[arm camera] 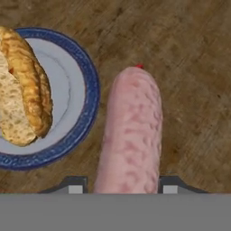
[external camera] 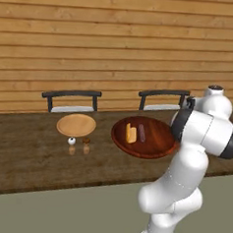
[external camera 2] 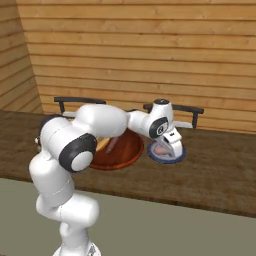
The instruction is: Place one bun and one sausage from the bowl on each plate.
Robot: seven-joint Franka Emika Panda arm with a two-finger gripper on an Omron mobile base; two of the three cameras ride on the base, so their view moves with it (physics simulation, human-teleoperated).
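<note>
My gripper is shut on a pink sausage, which sticks out lengthwise between the fingertips. In the hand view the sausage hangs over the table just right of the blue-rimmed plate, which carries a bun. From the right base view the gripper hovers over that plate, beside the dark bowl. The bowl holds a bun and a dark sausage. The tan plate lies bare to its left.
Two small shakers stand in front of the tan plate. Two dark chairs are behind the long wooden table, against a plank wall. My own arm reaches across the bowl.
</note>
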